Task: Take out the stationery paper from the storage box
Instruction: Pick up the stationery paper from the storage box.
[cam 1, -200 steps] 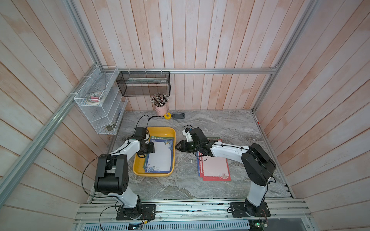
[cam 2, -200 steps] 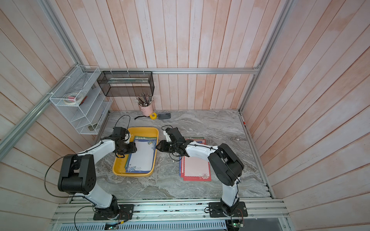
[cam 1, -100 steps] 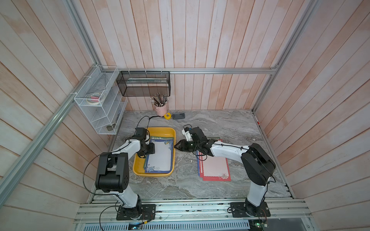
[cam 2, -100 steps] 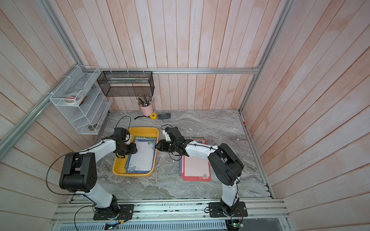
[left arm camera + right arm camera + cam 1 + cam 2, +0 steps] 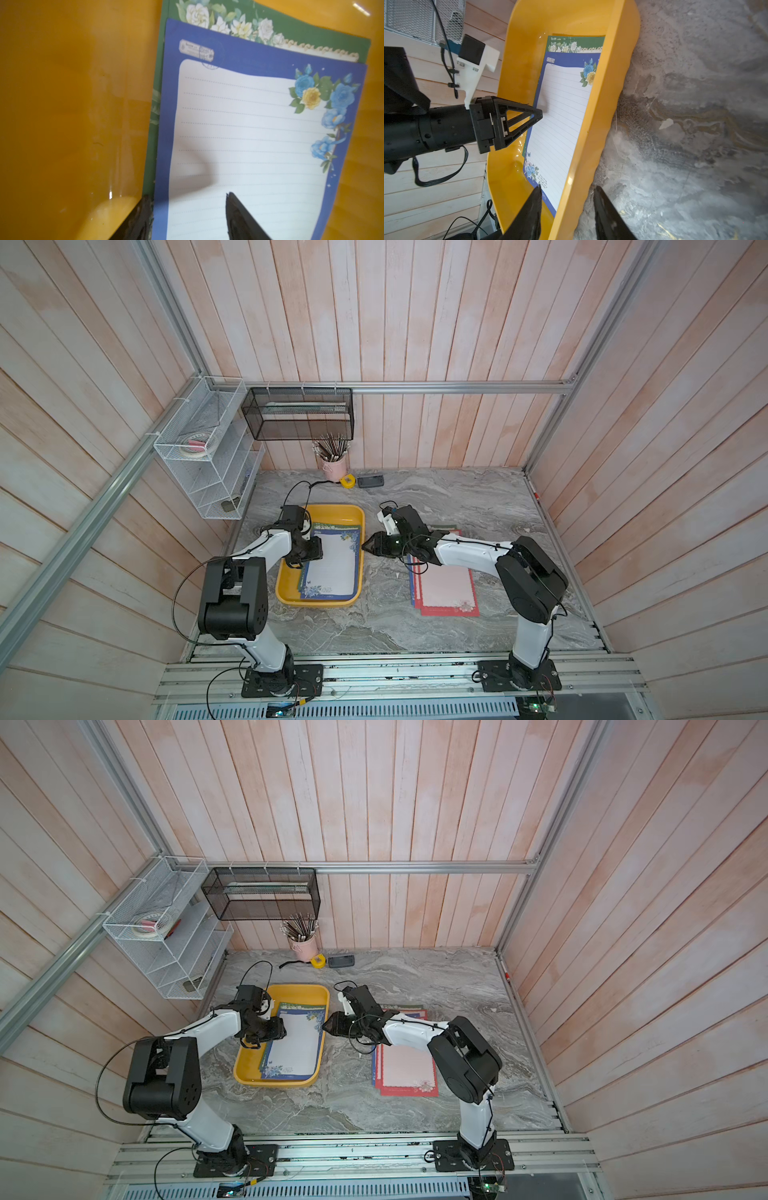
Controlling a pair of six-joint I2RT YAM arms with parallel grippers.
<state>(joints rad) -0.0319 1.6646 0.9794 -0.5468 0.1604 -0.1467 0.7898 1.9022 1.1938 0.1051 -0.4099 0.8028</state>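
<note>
The yellow storage box (image 5: 320, 603) (image 5: 274, 1081) sits left of centre on the marble table. In it lies stationery paper (image 5: 332, 568) (image 5: 293, 1048), a blue-bordered lined sheet (image 5: 249, 135) (image 5: 562, 116) on top of a green-bordered one (image 5: 291, 27). My left gripper (image 5: 314, 551) (image 5: 279, 1029) (image 5: 188, 195) is low inside the box and open. One finger is at the blue sheet's long edge and the other is over its white centre. My right gripper (image 5: 365, 546) (image 5: 326, 1025) (image 5: 568, 187) is open astride the box's right wall (image 5: 602, 124), with gaps on both sides.
A small pile of sheets, the red-bordered pink one (image 5: 444, 587) (image 5: 407, 1065) on top, lies on the table under the right arm. A pink pencil cup (image 5: 333, 466), a yellow tape measure (image 5: 348, 481) and a dark device (image 5: 370, 481) stand at the back. A wire rack (image 5: 208, 456) and a mesh basket (image 5: 297, 414) hang on the walls.
The left arm has shifted very slightly over the box. Both grippers stay in place with the same opening.
</note>
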